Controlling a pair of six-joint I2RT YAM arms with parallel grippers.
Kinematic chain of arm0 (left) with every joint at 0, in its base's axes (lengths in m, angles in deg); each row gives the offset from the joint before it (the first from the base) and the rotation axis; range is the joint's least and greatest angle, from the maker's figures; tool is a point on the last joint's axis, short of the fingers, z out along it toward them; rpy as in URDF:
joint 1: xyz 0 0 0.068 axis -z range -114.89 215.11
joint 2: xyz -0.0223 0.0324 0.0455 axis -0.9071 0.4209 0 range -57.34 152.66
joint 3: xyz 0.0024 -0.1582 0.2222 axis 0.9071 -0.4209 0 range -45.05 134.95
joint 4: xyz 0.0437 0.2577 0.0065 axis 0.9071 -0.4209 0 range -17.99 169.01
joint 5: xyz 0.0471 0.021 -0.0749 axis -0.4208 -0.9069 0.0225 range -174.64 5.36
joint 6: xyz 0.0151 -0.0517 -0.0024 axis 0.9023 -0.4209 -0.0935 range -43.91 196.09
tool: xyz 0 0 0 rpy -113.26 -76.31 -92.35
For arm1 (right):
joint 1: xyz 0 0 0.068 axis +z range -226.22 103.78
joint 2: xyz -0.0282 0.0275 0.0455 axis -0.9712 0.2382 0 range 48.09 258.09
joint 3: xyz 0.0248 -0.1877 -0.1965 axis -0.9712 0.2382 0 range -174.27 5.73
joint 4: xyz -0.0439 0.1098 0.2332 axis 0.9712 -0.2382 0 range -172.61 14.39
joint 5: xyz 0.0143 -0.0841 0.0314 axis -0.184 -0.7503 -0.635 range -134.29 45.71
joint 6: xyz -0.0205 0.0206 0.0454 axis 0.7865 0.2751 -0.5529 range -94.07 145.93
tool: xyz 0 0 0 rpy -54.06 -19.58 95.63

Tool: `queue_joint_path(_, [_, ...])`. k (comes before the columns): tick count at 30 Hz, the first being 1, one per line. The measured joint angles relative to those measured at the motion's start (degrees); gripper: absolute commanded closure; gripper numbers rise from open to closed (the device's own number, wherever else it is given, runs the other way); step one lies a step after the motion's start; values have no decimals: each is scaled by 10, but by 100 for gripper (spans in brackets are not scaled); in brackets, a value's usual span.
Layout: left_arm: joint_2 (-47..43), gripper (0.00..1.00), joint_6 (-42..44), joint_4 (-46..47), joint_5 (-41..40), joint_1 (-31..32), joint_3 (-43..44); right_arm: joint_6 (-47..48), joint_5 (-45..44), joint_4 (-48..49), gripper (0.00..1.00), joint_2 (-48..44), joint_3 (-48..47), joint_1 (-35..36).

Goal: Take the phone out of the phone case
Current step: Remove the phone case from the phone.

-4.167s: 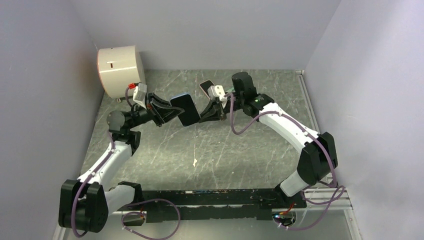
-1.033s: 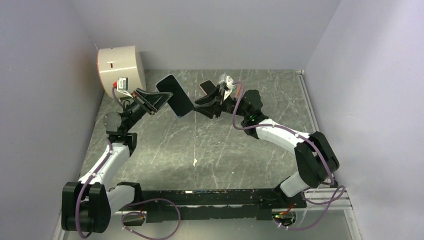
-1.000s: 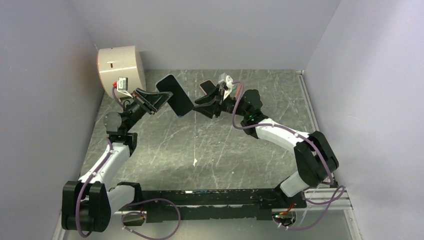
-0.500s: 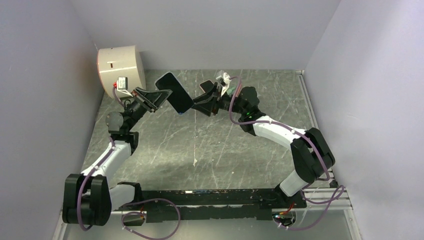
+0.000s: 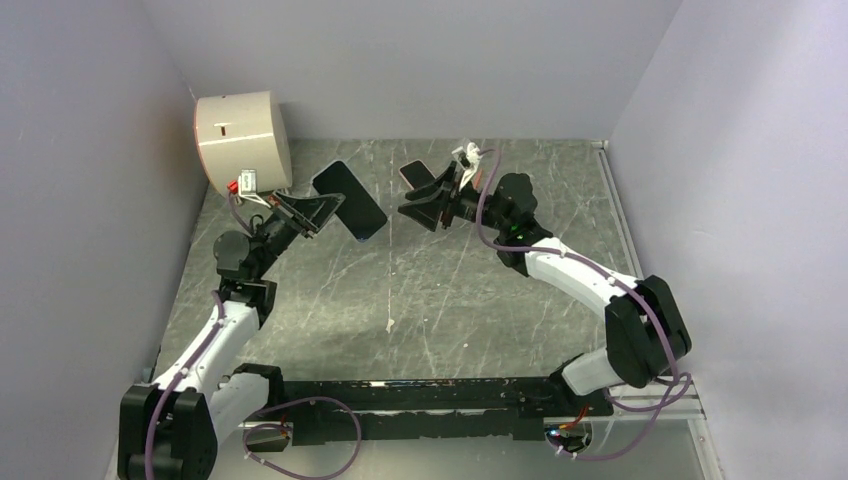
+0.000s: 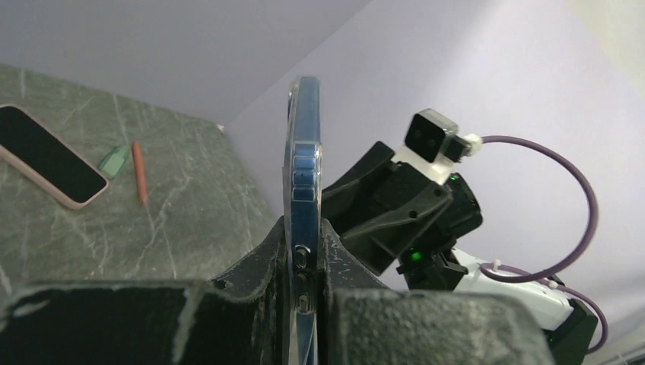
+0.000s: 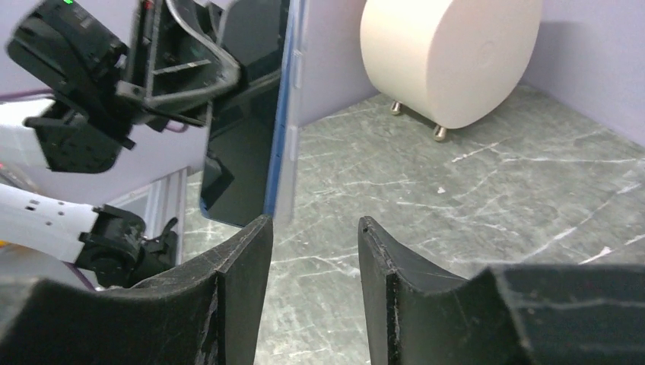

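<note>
Phone (image 5: 350,200), seated in its phone case (image 5: 372,228), is held aloft over the far-left part of the table (image 5: 450,300) in the overhead view. The left gripper (image 5: 328,208) is clamped on its near end, and the free end is offered toward the right gripper (image 5: 412,208), which faces it with its jaws parted and a clear gap between the two. The pose looks like a hand-to-hand set-up, one arm steadying the case while the other comes in to pry or push. A second phone (image 5: 413,172) lies flat near the middle of the far edge, and a white cylinder (image 5: 240,135) fills the far-left corner. From the left wrist, the phone (image 6: 303,137) appears edge-on and upright, pinched between the two fingers of the left gripper (image 6: 304,243). The clear rim of the phone case (image 6: 293,190) wraps its side, so nothing has come out of it yet. The second phone (image 6: 49,156), in a pink case of its own, rests screen-up on the table beside a green scrap (image 6: 114,161) and an orange stick (image 6: 139,173), and the right arm waits behind. From the right wrist, the right gripper (image 7: 312,228) holds nothing, its fingers moderately spread. The phone (image 7: 251,114) stands edge-on just beyond and above the left fingertip, the pale lip of the phone case (image 7: 298,61) facing the gap, not yet between the pads. The white cylinder (image 7: 449,53) stands on small feet at the back.
</note>
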Motion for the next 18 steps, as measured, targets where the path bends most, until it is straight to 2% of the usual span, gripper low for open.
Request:
queue_joint_path(10, [-2,97,0,-15,-30,0,-15,-108,31,-7,52,-6,-4,2])
queue_joint_path(18, [-10,98,-1,-20,-39,0,-18,-186,59,-29,54,39,-39,8])
